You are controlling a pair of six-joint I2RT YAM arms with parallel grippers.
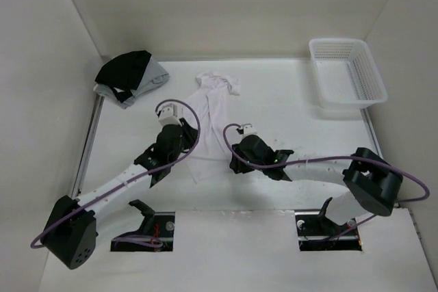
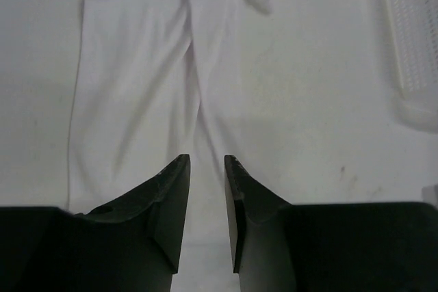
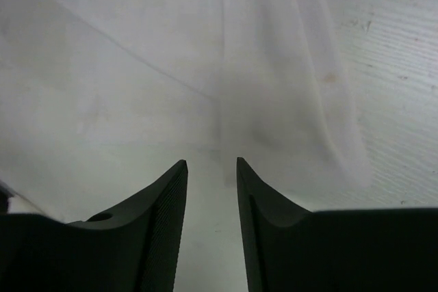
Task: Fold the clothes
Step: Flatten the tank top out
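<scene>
Shirt (image 1: 209, 111) looked thin and floppy, both sets of jaws hung apart and empty over it, so I'd have pinched its near corners.

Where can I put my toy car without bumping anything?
Bare table between the white T-shirt and the basket, and by the left edge below the black and grey bundle. The middle is crowded: the left end effector and right end effector hover over the shirt.
</scene>
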